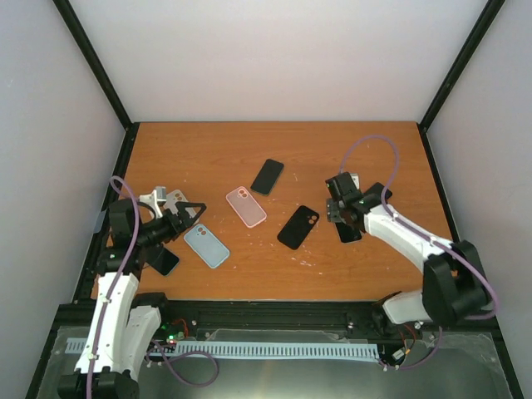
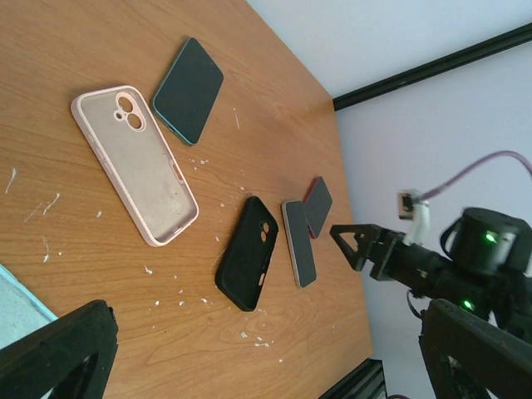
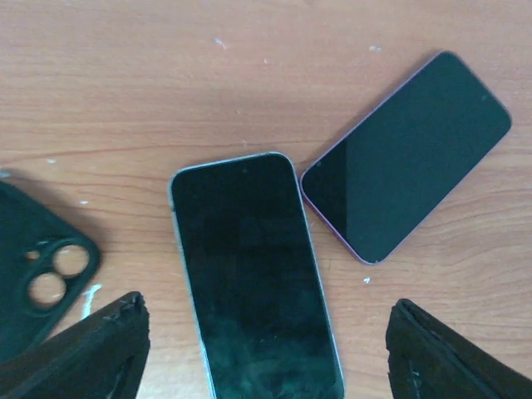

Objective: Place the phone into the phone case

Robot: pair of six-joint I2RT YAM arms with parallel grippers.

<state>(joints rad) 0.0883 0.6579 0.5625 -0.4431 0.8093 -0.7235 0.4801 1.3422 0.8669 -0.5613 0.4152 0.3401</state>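
The right end effector (image 3: 268, 309) hangs with its black fingers (image 3: 83, 353) spread wide and holding nothing, directly above a black-screened phone with a silver edge (image 3: 253, 274). That phone lies flat, screen up, toward the right edge of the wooden tabletop (image 1: 208, 150), about halfway between its near and far edges. Just beside it, nearly touching at one corner, lies a second dark-screened phone with a purple edge (image 3: 407, 154), angled away toward the far right corner. On the silver-edged phone's other side, toward the middle, a black soft phone case (image 1: 298, 227) rests with its camera cutout showing.

Around the middle of the tabletop a pale pink phone case (image 2: 137, 162) lies open side up, its inside looking dusty. Beyond it, toward the far edge, is a dark-screened phone with a teal edge (image 2: 189, 90). A light blue phone case (image 1: 206, 245) lies nearer the left edge, and another dark phone (image 1: 165, 260) sits by the left arm.

The left end effector (image 1: 189, 209) is also opened wide and empty, above the tabletop near the left edge. All screens are dark; no writing is legible.
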